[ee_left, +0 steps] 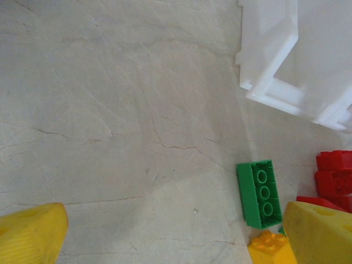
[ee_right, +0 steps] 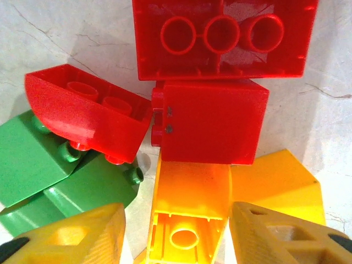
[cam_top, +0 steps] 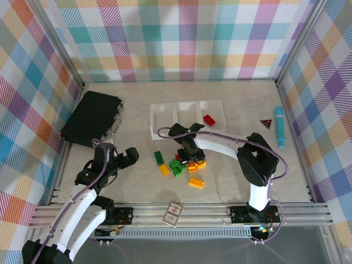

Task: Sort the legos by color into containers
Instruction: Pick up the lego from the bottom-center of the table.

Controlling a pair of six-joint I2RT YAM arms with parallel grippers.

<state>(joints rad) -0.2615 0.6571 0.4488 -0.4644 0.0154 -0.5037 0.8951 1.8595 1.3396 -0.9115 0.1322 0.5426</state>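
three joined white trays (cam_top: 175, 116) at the back, one red brick (cam_top: 209, 119) in the right tray. left gripper (ee_left: 176, 235) wide open, empty. right gripper (ee_right: 176, 236) open astride one orange brick (ee_right: 190, 187), beside three red bricks (ee_right: 220, 38), two green bricks (ee_right: 33, 154).

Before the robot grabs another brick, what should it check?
1. Right gripper open: ok.
2. Orange brick between its fingers: ok.
3. Room around that brick: not ok, a red neighbour touches it.
4. Trays free for a drop: ok, a sorted red brick lies in the right one.
5. Left gripper open, beside the pile: ok.
6. Which tray takes orange: cannot tell.
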